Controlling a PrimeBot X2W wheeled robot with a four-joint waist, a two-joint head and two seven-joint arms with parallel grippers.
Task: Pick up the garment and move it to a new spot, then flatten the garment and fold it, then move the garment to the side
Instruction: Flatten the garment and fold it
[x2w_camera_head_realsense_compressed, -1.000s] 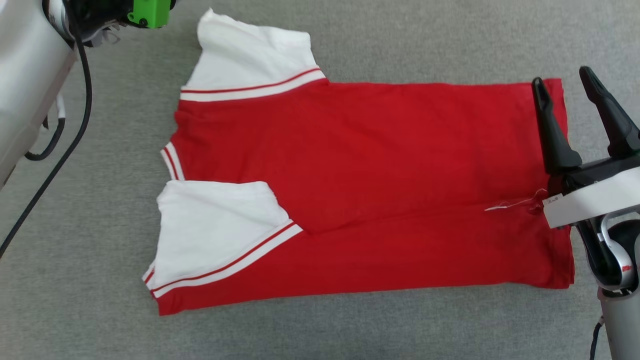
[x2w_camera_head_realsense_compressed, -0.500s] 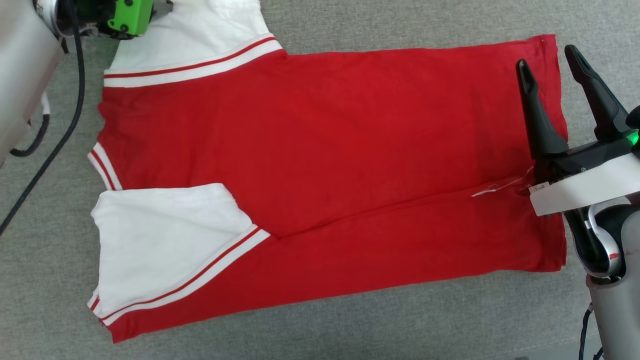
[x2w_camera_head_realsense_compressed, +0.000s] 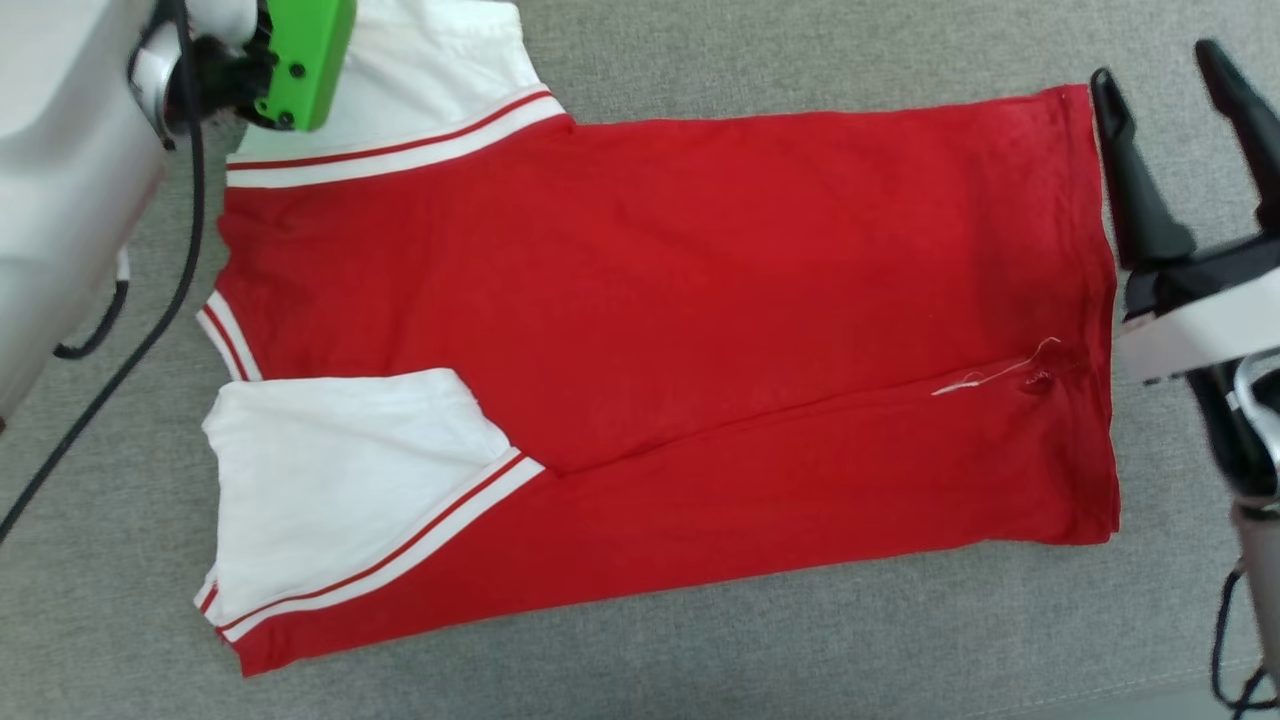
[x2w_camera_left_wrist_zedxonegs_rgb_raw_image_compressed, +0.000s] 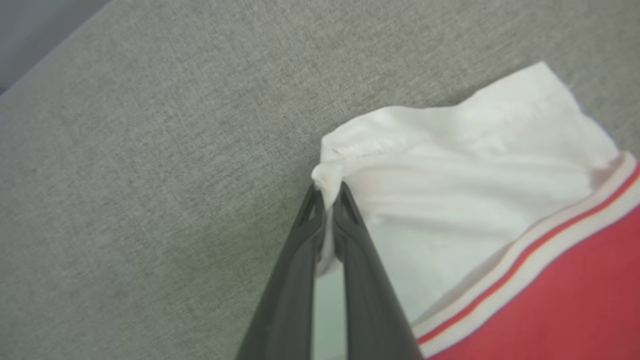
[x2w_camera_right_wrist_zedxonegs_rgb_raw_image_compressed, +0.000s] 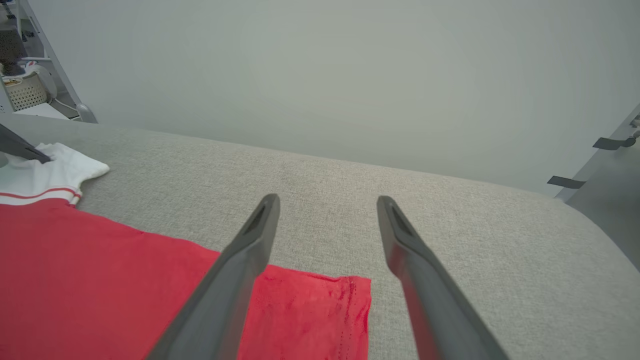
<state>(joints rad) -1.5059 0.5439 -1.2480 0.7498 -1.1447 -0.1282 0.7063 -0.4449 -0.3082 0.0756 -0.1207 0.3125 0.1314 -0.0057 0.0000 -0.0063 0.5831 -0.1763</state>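
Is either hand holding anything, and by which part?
Left hand pinches the garment by a corner of its white sleeve; right hand is open, empty.

One red garment (x2w_camera_head_realsense_compressed: 700, 330) on one grey padded surface (x2w_camera_head_realsense_compressed: 800, 50). The garment counts two white sleeves, the folded-in sleeve (x2w_camera_head_realsense_compressed: 330, 470) and the spread sleeve (x2w_camera_head_realsense_compressed: 430, 60), both at its collar end. Two grippers flank it, the left gripper (x2w_camera_left_wrist_zedxonegs_rgb_raw_image_compressed: 327, 200) at the spread sleeve and the right gripper (x2w_camera_head_realsense_compressed: 1155, 62) just off its hem, with two dark fingers (x2w_camera_right_wrist_zedxonegs_rgb_raw_image_compressed: 240, 270) apiece, four in all. One loose white thread (x2w_camera_head_realsense_compressed: 985, 375) lies near the hem. Well beyond the collar end stands what looks like one pale basket (x2w_camera_right_wrist_zedxonegs_rgb_raw_image_compressed: 25, 92).
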